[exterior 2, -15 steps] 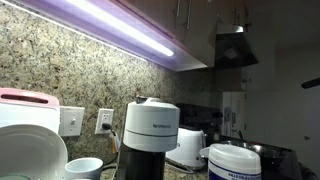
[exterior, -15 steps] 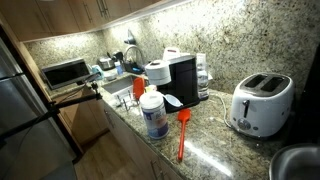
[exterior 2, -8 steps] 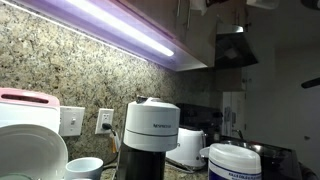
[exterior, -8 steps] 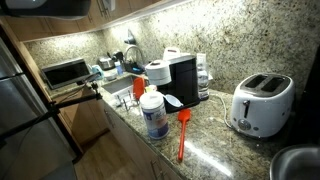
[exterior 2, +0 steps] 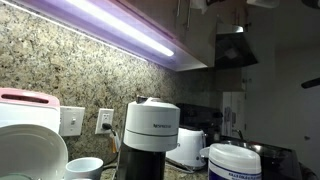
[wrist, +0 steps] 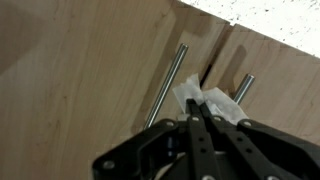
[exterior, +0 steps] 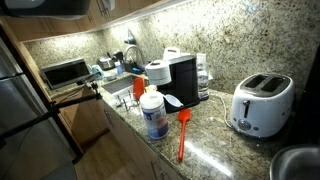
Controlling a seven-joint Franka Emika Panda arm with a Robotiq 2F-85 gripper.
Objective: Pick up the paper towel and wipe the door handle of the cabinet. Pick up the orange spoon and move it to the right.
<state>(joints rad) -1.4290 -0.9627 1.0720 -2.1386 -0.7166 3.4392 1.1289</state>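
Well, paper towel (wrist: 186,94) in end effector (wrist: 201,106)

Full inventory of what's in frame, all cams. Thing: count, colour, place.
orange spoon: 1, orange-red, lying on the granite counter in front of the coffee machine
coffee machine: 1, black, against the backsplash
toaster: 1, white, on the counter by the backsplash
wipes tub: 1, white with blue label, near the counter edge beside the spoon
toaster oven: 1, dark, far end of the counter
cabinet handles: 2, metal bars, on wooden doors, wrist view
paper towel: 1, white, crumpled, seen between the two handles
end effector: 1, black, shut on the paper towel
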